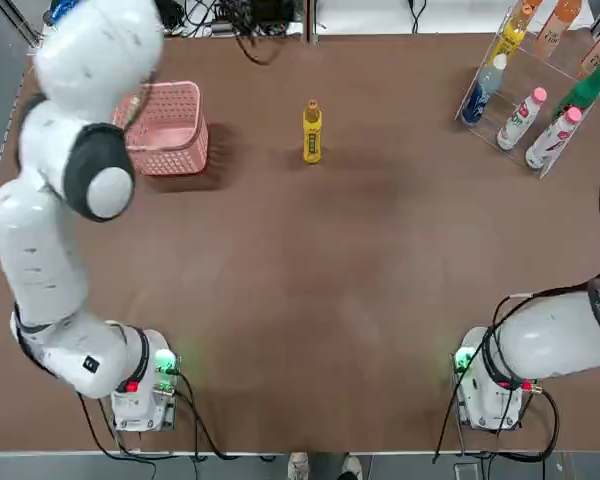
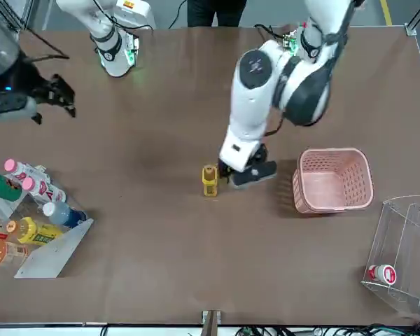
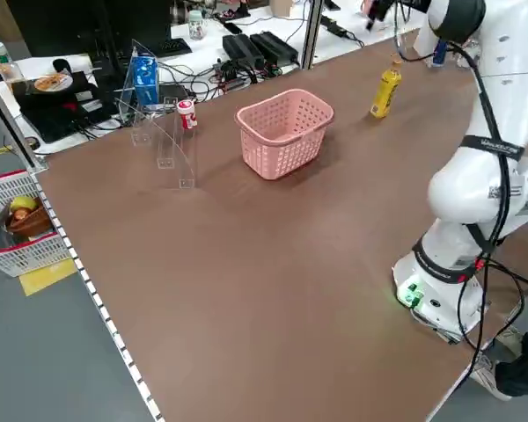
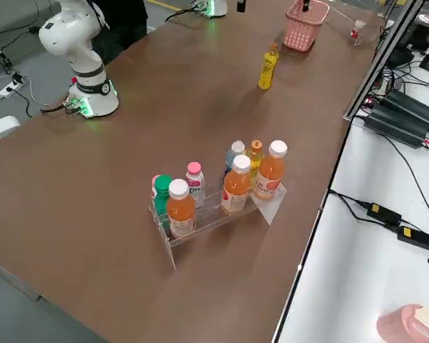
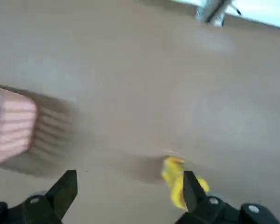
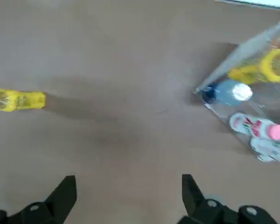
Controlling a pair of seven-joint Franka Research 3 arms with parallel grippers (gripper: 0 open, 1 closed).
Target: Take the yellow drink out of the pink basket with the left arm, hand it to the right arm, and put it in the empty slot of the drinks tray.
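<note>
The yellow drink (image 1: 312,132) stands upright on the brown table (image 1: 280,300), in the far part and left of the middle, with its orange cap up. It is outside the pink basket (image 1: 167,128), which sits to its left, well apart from it. The left gripper (image 5: 129,174) hangs above the left part of the table, between the basket and the yellow drink; its fingers are spread wide with nothing between them. The right gripper (image 6: 129,179) is over the right part of the table, nearer than the drinks tray, also open and holding nothing.

The clear drinks tray (image 4: 213,216) is at the far right, set at an angle. It carries orange bottles (image 4: 236,187) with white caps, a yellow bottle (image 1: 510,36) with an orange cap, a blue bottle (image 1: 482,92), a green bottle (image 1: 588,86) and two white bottles (image 1: 523,118) with pink caps. Which slot is free cannot be told.

At the far left, beyond the basket, is another clear rack (image 3: 172,149) with a red-and-white container (image 3: 187,113) on it. A person (image 2: 217,10) stands at the near edge, between the two arm bases.
</note>
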